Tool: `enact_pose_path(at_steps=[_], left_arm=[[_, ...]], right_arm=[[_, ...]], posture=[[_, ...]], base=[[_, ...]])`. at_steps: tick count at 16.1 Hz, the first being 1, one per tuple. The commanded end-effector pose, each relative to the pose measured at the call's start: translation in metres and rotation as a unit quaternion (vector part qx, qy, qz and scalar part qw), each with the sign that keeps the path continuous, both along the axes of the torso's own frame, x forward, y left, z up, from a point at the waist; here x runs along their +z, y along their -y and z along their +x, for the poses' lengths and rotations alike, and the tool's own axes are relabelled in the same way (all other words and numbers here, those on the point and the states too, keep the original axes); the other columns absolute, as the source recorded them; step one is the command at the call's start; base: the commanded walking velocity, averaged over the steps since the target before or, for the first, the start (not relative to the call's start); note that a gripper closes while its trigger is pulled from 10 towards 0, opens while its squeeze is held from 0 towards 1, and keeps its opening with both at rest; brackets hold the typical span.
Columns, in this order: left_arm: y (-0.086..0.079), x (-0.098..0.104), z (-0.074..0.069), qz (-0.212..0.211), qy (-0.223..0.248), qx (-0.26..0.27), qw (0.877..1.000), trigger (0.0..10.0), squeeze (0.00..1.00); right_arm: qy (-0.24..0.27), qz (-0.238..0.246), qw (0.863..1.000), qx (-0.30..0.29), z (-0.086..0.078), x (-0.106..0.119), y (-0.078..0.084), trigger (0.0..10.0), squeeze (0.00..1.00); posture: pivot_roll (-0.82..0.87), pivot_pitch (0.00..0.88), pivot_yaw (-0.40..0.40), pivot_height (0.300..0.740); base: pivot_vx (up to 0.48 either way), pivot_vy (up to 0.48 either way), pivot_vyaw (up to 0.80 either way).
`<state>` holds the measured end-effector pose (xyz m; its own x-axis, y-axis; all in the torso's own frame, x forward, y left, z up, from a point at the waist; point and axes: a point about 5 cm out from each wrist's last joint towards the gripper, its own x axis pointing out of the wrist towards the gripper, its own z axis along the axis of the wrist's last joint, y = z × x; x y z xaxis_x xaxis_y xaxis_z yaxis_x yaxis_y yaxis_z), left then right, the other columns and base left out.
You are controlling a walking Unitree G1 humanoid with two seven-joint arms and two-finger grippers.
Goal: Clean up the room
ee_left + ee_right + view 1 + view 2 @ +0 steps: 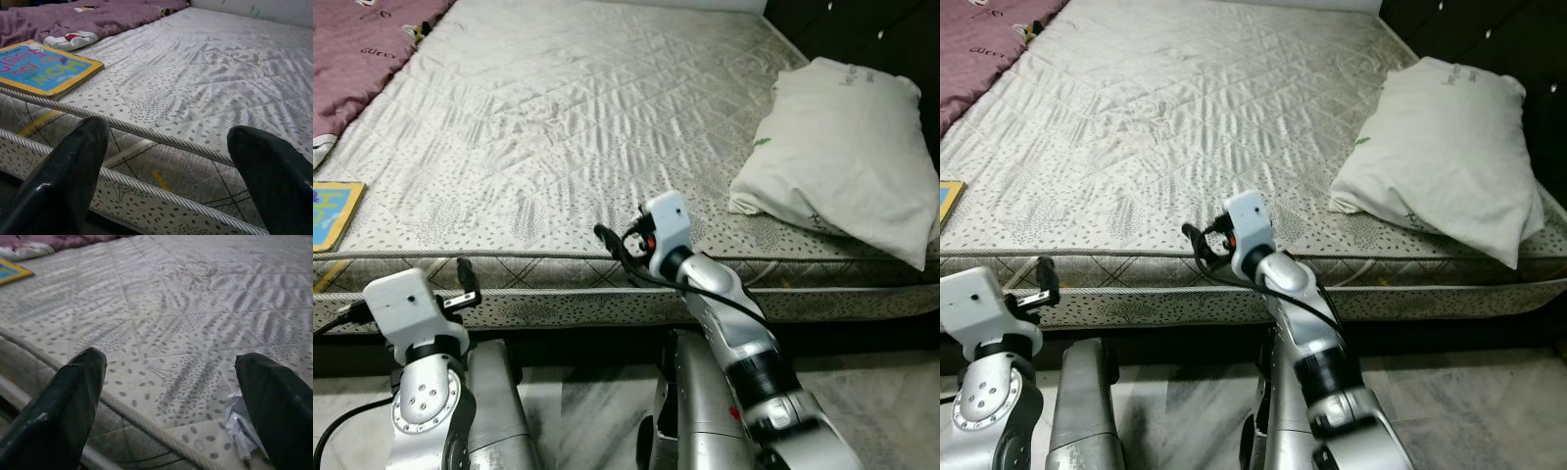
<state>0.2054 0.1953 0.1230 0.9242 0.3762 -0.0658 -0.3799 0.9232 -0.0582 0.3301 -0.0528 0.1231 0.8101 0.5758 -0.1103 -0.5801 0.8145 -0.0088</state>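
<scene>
The right wrist view is showing a crumpled white wrapper (239,428) lying on the mattress (558,127) edge — just beside one finger (279,406) of the wide-open right gripper (171,401). The left gripper (166,171) is hovering open too — near a book (44,68).

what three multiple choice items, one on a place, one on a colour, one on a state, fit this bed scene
1. Where does the white rectangular pillow lie on the grey quilted mattress?
A. robot's right side
B. robot's left side
C. on the floor

2. What colour is the border of the flat children's book?
A. red
B. yellow
C. black

3. How does the right pincer stand?
A. shut on the pillow
B. shut on the book
C. open, holding nothing

Key: 1 A, it sits by the mattress's right edge; 2 B, a yellow frame surrounds the blue cover; 3 C, its fingers stand apart over the mattress.
</scene>
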Motion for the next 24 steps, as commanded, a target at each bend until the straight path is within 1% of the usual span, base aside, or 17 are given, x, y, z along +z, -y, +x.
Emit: enact_pose_path(at_steps=[1, 3, 5, 6, 7, 10, 11, 15, 17, 19, 20, 24], left_arm=[[0.005, 0.001, -0.002, -0.01, -0.002, -0.002, 1.0, 10.0, 0.0], [0.002, 0.006, -0.009, -0.008, -0.006, 0.009, 1.0, 10.0, 0.0], [0.004, 0.005, -0.016, -0.009, -0.019, 0.003, 1.0, 10.0, 0.0], [0.008, 0.004, -0.025, -0.011, -0.031, -0.006, 0.999, 10.0, 0.0], [0.009, 0.004, -0.029, -0.013, -0.036, -0.008, 0.999, 10.0, 0.0], [0.012, 0.006, -0.031, -0.015, -0.042, -0.015, 0.999, 10.0, 0.0], [0.015, 0.008, -0.032, -0.012, -0.043, -0.025, 0.999, 10.0, 0.0], [0.016, 0.009, -0.034, -0.015, -0.049, -0.025, 0.998, 10.0, 0.0], [0.016, 0.009, -0.032, -0.013, -0.049, -0.025, 0.998, 10.0, 0.0], [0.015, 0.01, -0.031, -0.012, -0.047, -0.024, 0.999, 10.0, 0.0], [0.015, 0.01, -0.031, -0.011, -0.046, -0.023, 0.999, 10.0, 0.0], [0.013, 0.011, -0.028, -0.008, -0.042, -0.019, 0.999, 10.0, 0.0]], right_arm=[[0.007, -0.003, 1.0, -0.015, 0.005, 0.001, 0.003, 10.0, 0.0], [0.014, -0.009, 0.999, -0.029, 0.015, 0.006, 0.001, 10.0, 0.0], [0.028, -0.023, 0.998, -0.05, 0.027, 0.008, 0.006, 10.0, 0.0], [0.036, -0.028, 0.996, -0.072, 0.036, 0.011, 0.009, 10.0, 0.0], [0.043, -0.033, 0.995, -0.084, 0.039, 0.013, 0.011, 10.0, 0.0], [0.058, -0.037, 0.992, -0.109, 0.049, 0.023, 0.009, 10.0, 0.0], [0.065, -0.043, 0.989, -0.124, 0.054, 0.027, 0.008, 10.0, 0.0], [0.057, -0.086, 0.983, -0.154, 0.058, 0.021, 0.02, 10.0, 0.0], [0.049, -0.113, 0.981, -0.15, 0.056, 0.013, 0.018, 10.0, 0.0], [0.035, -0.119, 0.981, -0.146, 0.054, 0.008, 0.015, 10.0, 0.0], [0.022, -0.112, 0.982, -0.15, 0.053, 0.006, 0.013, 0.0, 0.0], [0.025, -0.102, 0.983, -0.149, 0.055, 0.011, 0.006, 0.0, 0.0]], posture=[[0.08, 0.083, -0.095, 0.469], [0.11, 0.131, -0.096, 0.469], [0.14, 0.174, -0.083, 0.469], [0.15, 0.197, -0.072, 0.469], [0.15, 0.203, -0.068, 0.469], [0.17, 0.222, -0.063, 0.469], [0.17, 0.231, -0.064, 0.469], [0.18, 0.233, -0.069, 0.469], [0.18, 0.226, -0.072, 0.469], [0.19, 0.218, -0.076, 0.469], [0.2, 0.214, -0.078, 0.469], [0.2, 0.191, -0.082, 0.469]], base=[[0.0, 0.0, 0.0], [0.0, 0.0, 0.0], [0.0, 0.0, 0.0], [0.0, 0.0, 0.0], [0.0, 0.0, 0.0], [0.0, 0.0, 0.0], [0.0, 0.0, 0.0], [0.0, 0.0, 0.0], [0.0, 0.0, 0.0], [0.0, 0.0, 0.0], [0.0, 0.0, 0.0], [0.0, 0.0, 0.0]])
